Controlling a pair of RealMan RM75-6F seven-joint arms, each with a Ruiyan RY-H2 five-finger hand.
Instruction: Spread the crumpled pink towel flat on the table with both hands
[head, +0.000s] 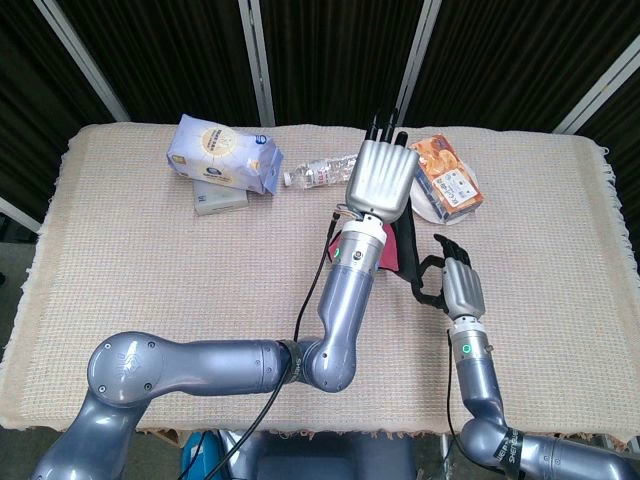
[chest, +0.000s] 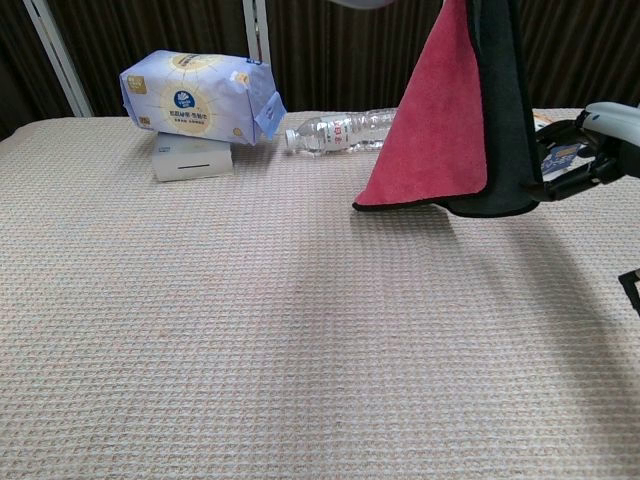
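The thumb and index finger of your left hand (head: 378, 180) are hidden behind its silver back in the head view, so you cannot see the grip itself; still, the pink towel (chest: 436, 125) hangs from up there, so judge it held at its top. The towel is in the air above the right half of the table (chest: 250, 330), draped in a long fold with its pink face to one side and a dark face to the other, its lower edge clear of the cloth. Your right hand (head: 458, 283) sits at the towel's lower right edge, dark fingers (chest: 562, 186) curled toward the hem; whether they have caught it or only touch it cannot be told.

The risk is pulling before that hem is truly pinched: the cloth would slip free and hang folded. Drawing the hands apart too low could also drag the towel into the water bottle (chest: 340, 131) or the snack packet (head: 447, 176) behind it.
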